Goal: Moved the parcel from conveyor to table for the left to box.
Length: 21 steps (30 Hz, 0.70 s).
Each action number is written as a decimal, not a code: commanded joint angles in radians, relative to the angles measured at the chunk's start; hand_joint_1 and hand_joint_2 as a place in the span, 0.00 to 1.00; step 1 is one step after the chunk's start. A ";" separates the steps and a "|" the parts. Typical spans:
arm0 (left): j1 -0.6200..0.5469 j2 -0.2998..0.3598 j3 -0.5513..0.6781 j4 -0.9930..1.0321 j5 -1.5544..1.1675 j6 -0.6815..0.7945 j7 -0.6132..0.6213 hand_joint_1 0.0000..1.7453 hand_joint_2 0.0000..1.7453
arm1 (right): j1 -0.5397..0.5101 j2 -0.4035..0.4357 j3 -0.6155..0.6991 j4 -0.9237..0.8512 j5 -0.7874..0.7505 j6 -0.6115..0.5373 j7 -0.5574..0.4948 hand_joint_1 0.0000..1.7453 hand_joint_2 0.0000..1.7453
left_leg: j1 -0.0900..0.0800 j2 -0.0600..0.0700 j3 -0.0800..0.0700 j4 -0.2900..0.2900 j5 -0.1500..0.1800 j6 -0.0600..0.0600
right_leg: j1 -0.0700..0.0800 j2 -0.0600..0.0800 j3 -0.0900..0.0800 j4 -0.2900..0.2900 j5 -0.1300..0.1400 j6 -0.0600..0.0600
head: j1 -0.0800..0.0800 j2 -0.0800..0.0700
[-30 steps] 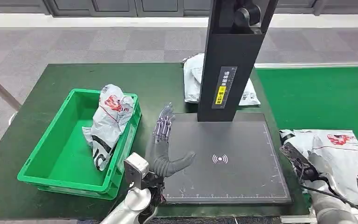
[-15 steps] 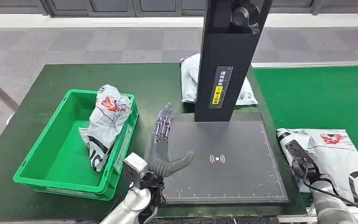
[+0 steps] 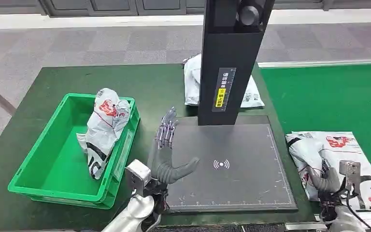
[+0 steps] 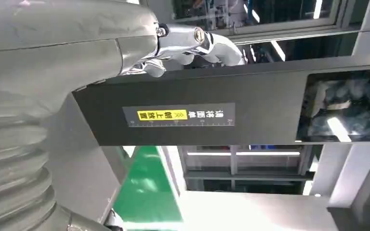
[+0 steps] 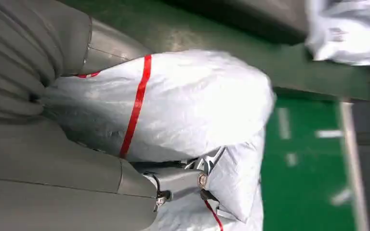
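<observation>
The right hand (image 3: 329, 182) closes its grey fingers around a crinkled white plastic parcel (image 3: 340, 159) with red stripes, apparently gripping it on the green conveyor belt (image 3: 333, 99). The left hand (image 3: 166, 154) is held upright, fingers pointing up, holding nothing, above the matte black scanner plate (image 3: 241, 166).

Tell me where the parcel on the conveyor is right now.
In the head view the parcel lies on the green conveyor at lower right, beside the black scanner pad, with the right hand on it.
</observation>
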 commanded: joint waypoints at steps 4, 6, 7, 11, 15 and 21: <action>-0.003 0.051 0.001 0.021 -0.001 0.019 -0.005 0.00 1.00 | -0.018 0.123 0.192 -0.190 -0.250 -0.071 -0.049 1.00 1.00 | -0.001 0.004 -0.001 -0.006 0.002 -0.003 | -0.001 0.004 -0.007 0.002 0.001 -0.003 | 0.000 0.000; -0.003 0.051 0.001 0.021 -0.001 0.019 -0.005 0.00 1.00 | -0.018 0.123 0.192 -0.190 -0.250 -0.071 -0.049 1.00 1.00 | -0.002 0.003 -0.003 -0.006 0.003 -0.003 | -0.002 0.003 -0.009 0.003 0.000 -0.004 | 0.000 0.000; -0.003 0.051 0.001 0.021 -0.001 0.019 -0.005 0.00 1.00 | -0.018 0.123 0.192 -0.190 -0.250 -0.071 -0.049 1.00 1.00 | -0.002 0.003 -0.003 -0.007 0.003 -0.003 | -0.002 0.003 -0.010 0.003 0.000 -0.004 | 0.000 0.000; -0.010 0.045 -0.002 0.032 0.004 0.023 -0.005 0.00 1.00 | 0.023 0.134 0.280 -0.341 -0.451 -0.073 -0.049 1.00 1.00 | -0.003 0.001 -0.010 -0.006 0.006 -0.006 | -0.003 0.001 -0.016 0.007 0.000 -0.005 | 0.000 0.000; -0.018 0.044 -0.008 0.042 0.016 0.020 -0.006 0.00 1.00 | 0.041 0.138 0.307 -0.425 -0.633 0.024 -0.049 1.00 1.00 | -0.006 -0.002 -0.016 -0.006 0.009 -0.007 | -0.006 -0.003 -0.022 0.008 0.000 -0.006 | 0.000 0.000; -0.025 0.042 -0.011 0.049 0.039 0.014 -0.007 0.00 1.00 | 0.037 0.121 0.369 -0.384 -0.787 0.112 -0.049 1.00 1.00 | -0.013 -0.009 -0.026 -0.006 0.013 -0.006 | -0.013 -0.010 -0.034 0.015 -0.001 -0.007 | -0.001 0.000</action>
